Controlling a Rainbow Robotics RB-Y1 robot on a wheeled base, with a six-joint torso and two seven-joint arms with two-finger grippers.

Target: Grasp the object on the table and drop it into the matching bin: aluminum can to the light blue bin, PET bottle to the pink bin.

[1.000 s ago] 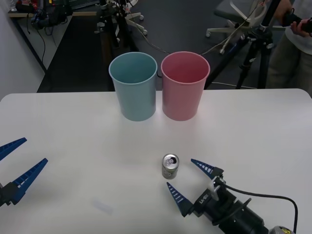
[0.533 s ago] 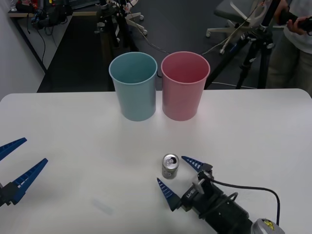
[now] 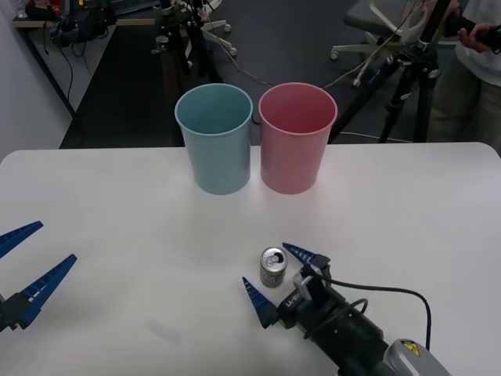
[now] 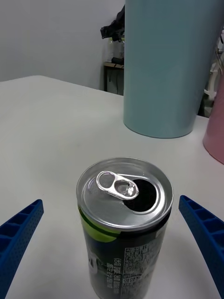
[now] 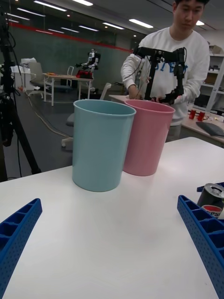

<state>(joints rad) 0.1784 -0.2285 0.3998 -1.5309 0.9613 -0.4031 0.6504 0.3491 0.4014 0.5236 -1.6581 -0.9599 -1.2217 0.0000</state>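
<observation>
The aluminum can [image 3: 273, 267] stands upright on the white table [image 3: 117, 204], silver top with pull tab, dark label with green. My right gripper [image 3: 277, 275] is open, its blue fingers on either side of the can without touching it. Up close in the right wrist view, the can [image 4: 124, 224] sits between the two fingertips [image 4: 203, 233]. The light blue bin [image 3: 214, 138] and the pink bin [image 3: 297, 137] stand side by side at the table's far edge. At the table's left edge my left gripper [image 3: 23, 262] waits open; its wrist view shows the light blue bin [image 5: 102, 145], the pink bin [image 5: 147, 138] and the can [image 5: 212, 201].
Tripod legs [image 3: 407, 86] and an office chair [image 3: 376, 31] stand behind the table on the right. A faint smudge [image 3: 160, 330] marks the tabletop near the front.
My right gripper has moved forward and left, so its open fingers now flank the can. The can and the left arm have stayed put.
</observation>
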